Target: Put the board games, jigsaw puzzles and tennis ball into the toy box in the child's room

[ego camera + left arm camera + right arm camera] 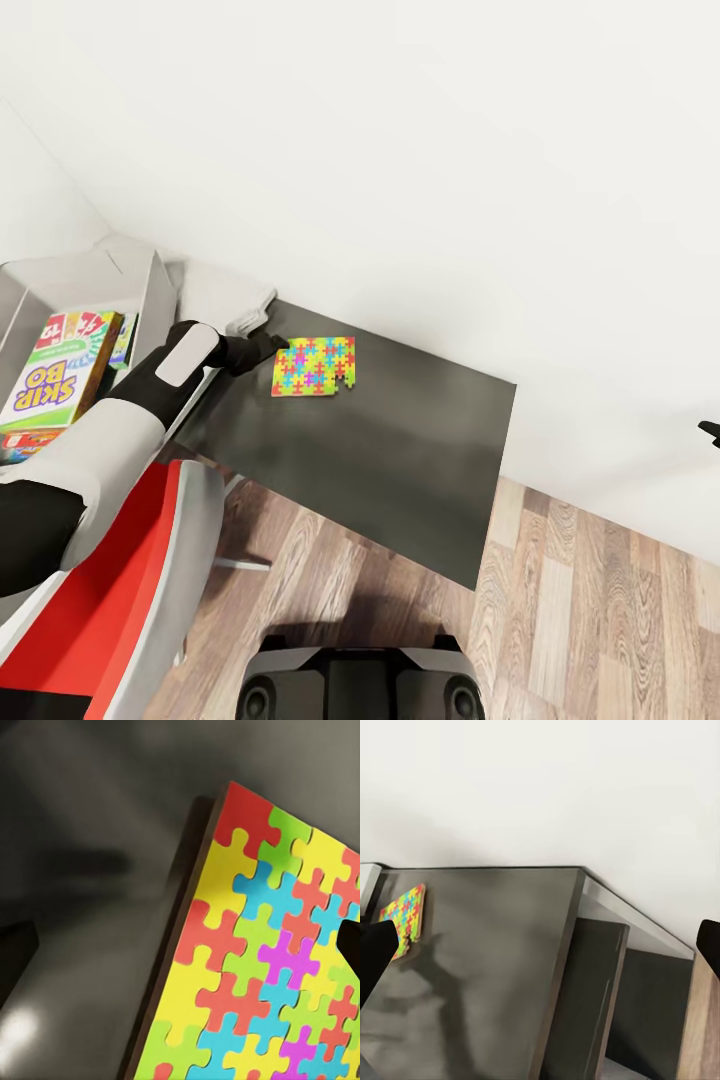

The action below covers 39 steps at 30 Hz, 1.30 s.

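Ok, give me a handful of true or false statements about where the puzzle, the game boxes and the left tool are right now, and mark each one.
1. The jigsaw puzzle lies flat on the dark grey section of the table. True.
2. The Skip-Bo box sits on the floor. False: it is inside the light grey toy box at the head view's left.
3. The left tool is at the puzzle's edge nearest the toy box. True.
4. The puzzle is already in the toy box. False: it is on the table, outside the box.
5. A tennis ball rests on the puzzle. False: nothing lies on it.
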Motion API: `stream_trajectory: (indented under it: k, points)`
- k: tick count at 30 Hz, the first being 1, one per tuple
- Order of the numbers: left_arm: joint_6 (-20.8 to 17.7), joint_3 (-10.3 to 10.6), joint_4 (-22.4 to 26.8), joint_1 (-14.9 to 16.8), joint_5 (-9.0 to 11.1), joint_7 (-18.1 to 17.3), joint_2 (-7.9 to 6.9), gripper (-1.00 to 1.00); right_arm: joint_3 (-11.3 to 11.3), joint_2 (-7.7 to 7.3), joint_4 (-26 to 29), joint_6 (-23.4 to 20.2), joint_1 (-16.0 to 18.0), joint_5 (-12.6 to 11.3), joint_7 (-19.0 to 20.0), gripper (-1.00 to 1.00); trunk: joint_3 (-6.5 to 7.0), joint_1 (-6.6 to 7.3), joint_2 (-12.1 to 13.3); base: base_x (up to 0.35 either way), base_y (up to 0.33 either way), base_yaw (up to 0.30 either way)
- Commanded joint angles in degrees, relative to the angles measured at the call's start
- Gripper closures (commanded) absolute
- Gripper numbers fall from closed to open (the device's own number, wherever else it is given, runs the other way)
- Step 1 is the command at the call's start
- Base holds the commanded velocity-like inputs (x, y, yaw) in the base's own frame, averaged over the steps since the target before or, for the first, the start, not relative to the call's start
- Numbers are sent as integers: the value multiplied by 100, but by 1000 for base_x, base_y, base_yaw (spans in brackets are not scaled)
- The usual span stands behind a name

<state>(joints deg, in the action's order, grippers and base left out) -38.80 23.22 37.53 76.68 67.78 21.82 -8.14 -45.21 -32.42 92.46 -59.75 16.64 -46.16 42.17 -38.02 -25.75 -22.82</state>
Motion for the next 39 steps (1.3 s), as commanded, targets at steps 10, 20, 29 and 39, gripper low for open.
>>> stream_trajectory:
  k: [10, 20, 29, 39]
  points:
    - [19, 33, -17, 1, 60, 51, -6, -100, -11, 2, 0, -25, 5, 30, 37, -100, -23, -3, -9, 0, 0, -1]
    - [32, 33, -56, -6, 60, 51, -5, -100, -13, 0, 0, -25, 6, 32, 37, -100, -25, -3, -9, 0, 0, -148]
    - [38, 33, -68, -19, 60, 51, -3, -100, -14, -1, 0, -25, 6, 31, 36, -100, -25, -3, -9, 0, 0, -169]
    - [39, 40, -70, -21, 55, 51, 3, -100, -14, -1, 0, -25, 6, 33, 36, -100, -25, -3, -9, 0, 0, -29]
